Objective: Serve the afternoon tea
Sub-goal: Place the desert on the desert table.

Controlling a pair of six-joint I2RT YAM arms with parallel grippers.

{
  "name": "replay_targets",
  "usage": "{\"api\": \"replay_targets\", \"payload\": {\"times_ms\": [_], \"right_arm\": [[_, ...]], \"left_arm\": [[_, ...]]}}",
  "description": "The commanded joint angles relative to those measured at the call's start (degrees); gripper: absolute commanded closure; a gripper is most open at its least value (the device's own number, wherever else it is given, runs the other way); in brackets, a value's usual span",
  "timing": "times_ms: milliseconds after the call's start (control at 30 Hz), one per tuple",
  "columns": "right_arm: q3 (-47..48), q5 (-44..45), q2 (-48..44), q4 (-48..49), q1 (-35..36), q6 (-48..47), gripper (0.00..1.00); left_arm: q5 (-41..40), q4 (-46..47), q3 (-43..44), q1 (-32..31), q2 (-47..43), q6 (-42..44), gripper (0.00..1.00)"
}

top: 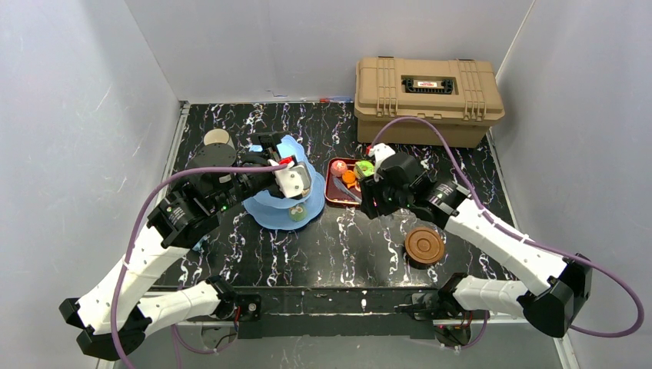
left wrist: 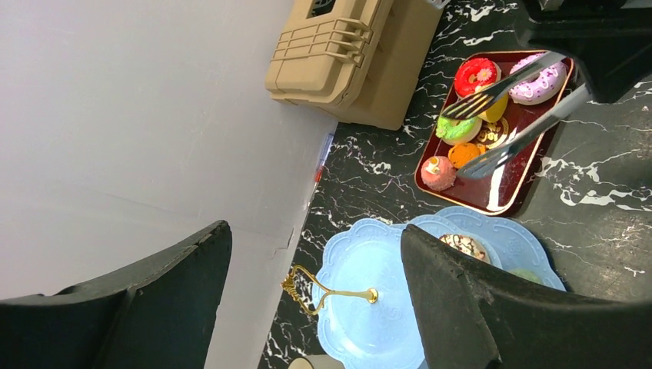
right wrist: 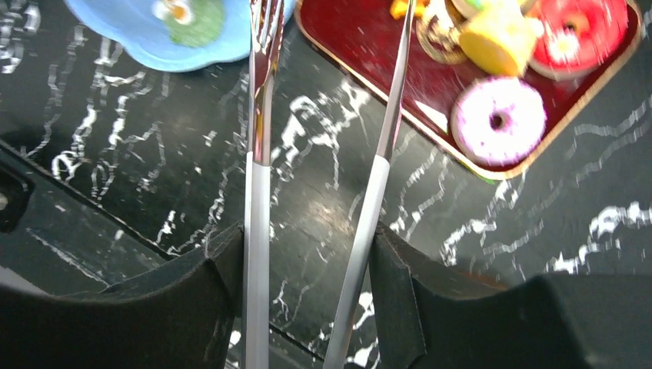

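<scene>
The light blue three-tier stand [top: 281,201] stands left of centre; it also shows in the left wrist view [left wrist: 377,307], with a gold handle [left wrist: 323,288] and a chocolate donut [left wrist: 464,246] and a green cake [right wrist: 192,19] on its tiers. My left gripper [top: 296,178] hovers over it, open and empty [left wrist: 315,231]. My right gripper [top: 367,188] is shut on the metal tongs [right wrist: 257,192], whose tips are apart over the dark red tray [top: 332,192]. The tray holds red [left wrist: 475,75], purple [right wrist: 498,121], green [left wrist: 459,128] and orange [left wrist: 464,154] toys. The white-and-teal cup is hidden.
A silvery-beige cup [top: 219,138] stands at the back left behind the stand. A dark jar with a brown lid stands at the front right. The tan case [top: 427,96] stands at the back right. Grey walls close in the table on three sides.
</scene>
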Motion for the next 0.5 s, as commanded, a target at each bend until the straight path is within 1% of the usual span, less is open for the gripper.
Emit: {"api": "replay_targets", "payload": {"times_ms": [0,200,467], "right_arm": [[-0.72,5.32,-1.94,-8.34,-2.42,5.07,0.38],[-3.66,5.10,-3.27,-12.45,-8.99,8.03,0.39],[-3.44,4.23,-1.54,-14.18,-14.04,6.37,0.40]], "left_arm": [[1.11,-0.34,1.93,0.16,-0.84,-0.57,0.21],[1.48,-0.21,2.03,0.16,-0.95,-1.02,0.21],[1.87,-0.12,2.06,0.16,-1.13,-1.42,0.21]]}}
